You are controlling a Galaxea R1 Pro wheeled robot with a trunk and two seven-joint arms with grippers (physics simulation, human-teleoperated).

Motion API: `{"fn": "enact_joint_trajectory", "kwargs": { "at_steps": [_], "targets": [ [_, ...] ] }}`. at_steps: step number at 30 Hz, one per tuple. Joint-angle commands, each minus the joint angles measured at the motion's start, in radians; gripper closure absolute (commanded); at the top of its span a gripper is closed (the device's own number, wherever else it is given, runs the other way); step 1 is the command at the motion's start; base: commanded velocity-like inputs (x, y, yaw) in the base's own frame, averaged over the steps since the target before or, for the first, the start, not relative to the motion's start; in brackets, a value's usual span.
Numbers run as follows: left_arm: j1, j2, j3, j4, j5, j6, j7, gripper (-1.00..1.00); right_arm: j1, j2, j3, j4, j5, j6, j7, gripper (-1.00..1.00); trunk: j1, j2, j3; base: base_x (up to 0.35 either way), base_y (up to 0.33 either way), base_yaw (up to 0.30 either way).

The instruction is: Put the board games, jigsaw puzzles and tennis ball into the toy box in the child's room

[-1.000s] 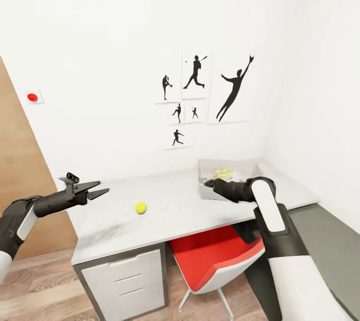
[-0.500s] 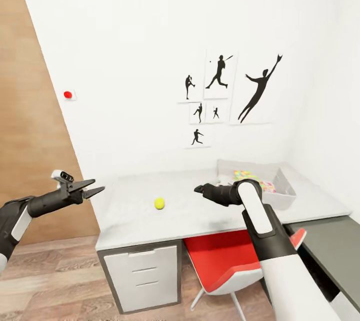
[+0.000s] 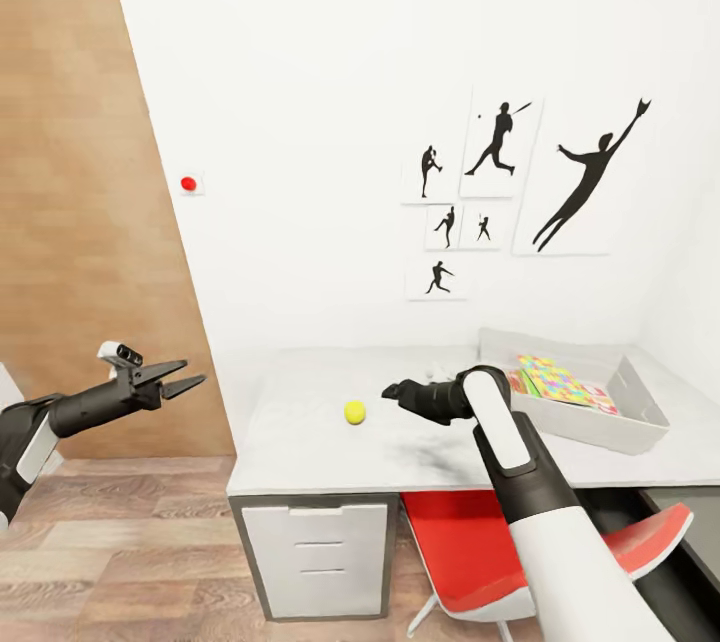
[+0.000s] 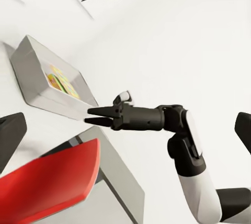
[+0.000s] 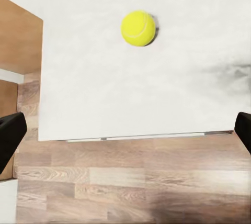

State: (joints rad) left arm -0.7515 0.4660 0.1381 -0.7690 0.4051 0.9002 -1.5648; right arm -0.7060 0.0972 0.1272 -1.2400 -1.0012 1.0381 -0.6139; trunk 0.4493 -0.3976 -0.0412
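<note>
- Right gripper point(image 3: 390, 390): over the tabletop point(image 3: 300, 442), beside the tennis ball point(image 3: 354, 412), apart from it; jaws spread wide, empty.
- Left gripper point(image 3: 190, 382): off the tabletop's end, jaws parted, empty.
- Toy box point(image 3: 640, 422): at far end, holds jigsaw puzzles point(image 3: 555, 382).

you're seeing: tennis ball point(image 5: 138, 28) fuzzy matt felt | table point(image 3: 300, 442) top pale matt, faintly mottled; drawers point(image 3: 320, 547) smooth white | floor point(image 3: 120, 562) wood-grain planks, low sheen | chair point(image 3: 480, 562) glossy red plastic shell at 5 o'clock | toy box point(image 3: 600, 427) matt grey | right gripper point(image 3: 390, 390) matt black plastic
</note>
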Motion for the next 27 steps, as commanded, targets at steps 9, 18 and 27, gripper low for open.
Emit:
{"fn": "enact_joint_trajectory", "kwargs": {
  "at_steps": [9,18,27],
  "targets": [
    [-0.001,0.014,0.003,0.023,-0.002,0.015,0.001,-1.0,-0.001,-0.003,0.0,0.007,0.03,0.002,-0.01,-1.0,0.001,-0.002,-0.013,0.124,0.069,0.213],
    [-0.002,0.042,0.005,0.03,-0.018,0.016,0.274,-1.0,-0.003,-0.014,0.0,0.007,0.038,0.0,-0.012,-1.0,0.001,-0.002,-0.026,0.06,0.003,0.124],
    [-0.005,0.032,0.009,0.024,-0.012,0.019,0.748,-1.0,-0.002,-0.011,-0.008,0.007,0.137,0.001,-0.011,-1.0,0.001,-0.002,-0.041,0.003,0.002,0.017]
  ]
}}
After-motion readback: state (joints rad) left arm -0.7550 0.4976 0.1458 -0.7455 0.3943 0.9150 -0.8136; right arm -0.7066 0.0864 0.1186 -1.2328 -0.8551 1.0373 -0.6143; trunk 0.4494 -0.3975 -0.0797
